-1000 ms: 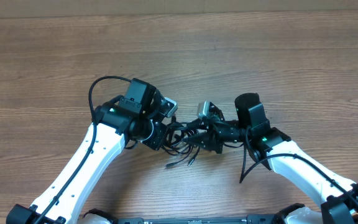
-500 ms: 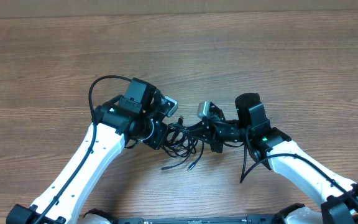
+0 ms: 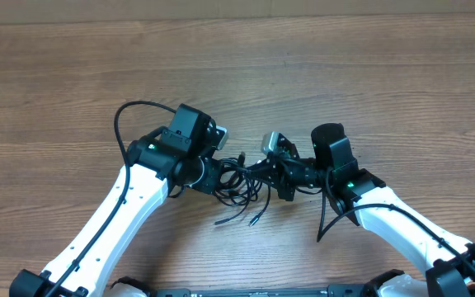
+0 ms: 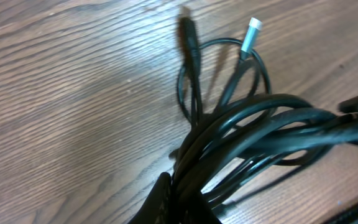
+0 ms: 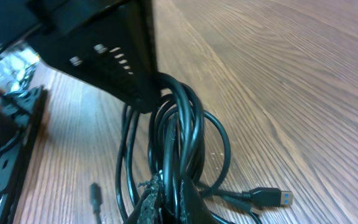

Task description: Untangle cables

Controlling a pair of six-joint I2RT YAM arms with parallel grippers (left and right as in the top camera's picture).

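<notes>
**Two tools pinch one knot of black cables**

The cables (image 3: pixel 239 177) sit in a small knot near the middle of the brown wooden desk (image 3: pixel 345 74), right between the two tools. Seen from above, the knot is pulled long sideways. It runs from the left tool (image 3: pixel 214 175) across to the right tool (image 3: pixel 262 172). Two loose ends (image 3: pixel 254 216) trail off it toward the near edge of the desk.

The left tool is closed tight on the cables. Its own camera shows many cords bunched together at its black fingers (image 4: pixel 163 199) and fanning out to the right. A silver plug (image 4: pixel 252 28) and a black plug (image 4: pixel 188 37) stick up past the bunch and point away from the tool.

The right tool is closed tight on the cables too. Its camera shows the cords hanging in long loops from its fingers (image 5: pixel 157 202) up to the black body of the left tool. A flat plug with a blue tip (image 5: pixel 272 198) lies on the desk and points right.

The cords are thin, round, smooth and shiny. The desk has fine wood lines running across it.
</notes>
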